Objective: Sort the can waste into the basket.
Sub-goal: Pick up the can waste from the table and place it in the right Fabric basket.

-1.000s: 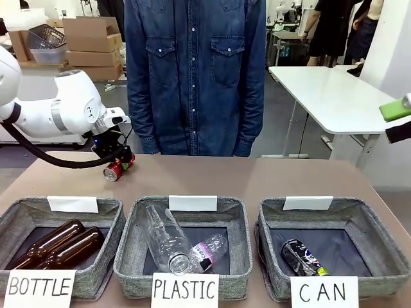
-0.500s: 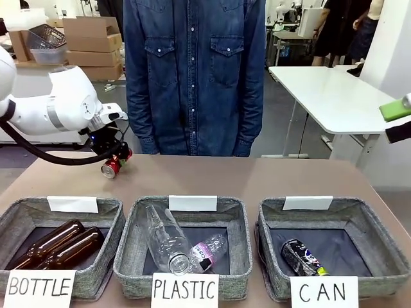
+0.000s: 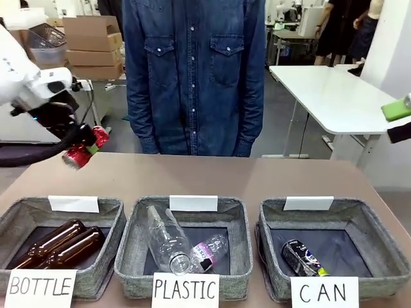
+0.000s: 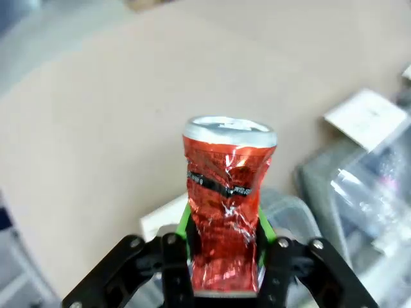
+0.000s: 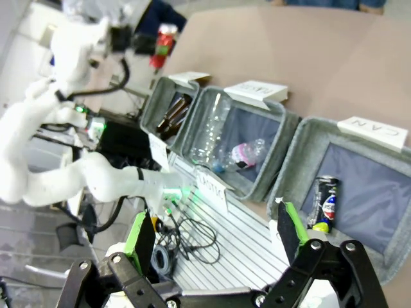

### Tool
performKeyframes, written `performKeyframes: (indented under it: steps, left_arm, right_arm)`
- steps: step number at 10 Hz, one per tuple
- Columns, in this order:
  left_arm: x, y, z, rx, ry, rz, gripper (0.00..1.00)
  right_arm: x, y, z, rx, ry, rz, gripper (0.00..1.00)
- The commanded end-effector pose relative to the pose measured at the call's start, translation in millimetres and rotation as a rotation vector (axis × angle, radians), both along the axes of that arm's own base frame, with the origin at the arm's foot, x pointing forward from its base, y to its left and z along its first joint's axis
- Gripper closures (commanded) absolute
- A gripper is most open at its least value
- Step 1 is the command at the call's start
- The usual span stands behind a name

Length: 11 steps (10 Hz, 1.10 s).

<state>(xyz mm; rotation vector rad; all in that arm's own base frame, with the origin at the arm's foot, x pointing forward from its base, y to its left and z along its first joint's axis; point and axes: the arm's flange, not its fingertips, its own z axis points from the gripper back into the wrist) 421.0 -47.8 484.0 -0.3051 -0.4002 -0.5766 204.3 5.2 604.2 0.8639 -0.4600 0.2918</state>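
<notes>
Left gripper [image 3: 82, 149] clamps the dented red can [image 3: 81, 149] between its green pads, raised above the table [image 3: 257, 176] — the CAN basket [image 3: 334, 218], black can [image 3: 302, 256] inside, sits well off to its right. Right gripper [image 5: 215, 240] gapes empty, above that basket.

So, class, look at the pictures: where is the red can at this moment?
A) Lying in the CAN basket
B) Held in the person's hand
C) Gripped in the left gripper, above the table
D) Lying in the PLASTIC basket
C: the left gripper is clamped on the dented red can, lifted off the table.
</notes>
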Motion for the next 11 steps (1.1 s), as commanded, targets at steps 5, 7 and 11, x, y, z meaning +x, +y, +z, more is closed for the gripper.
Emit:
performKeyframes:
  steps: [5,7,11]
  left_arm:
    - [-54,5,9,-0.034,-0.032,-0.122,1.0]
    - [-86,11,7,-0.046,-0.056,-0.162,0.62]
    - [-128,-235,53,-0.316,-0.214,-0.836,0.62]
  right_arm:
    - [1,-4,0,-0.004,-0.016,0.018,0.0]
    - [1,0,0,0.0,0.002,0.001,0.0]
    - [-122,-74,-73,0.055,0.21,-0.186,0.0]
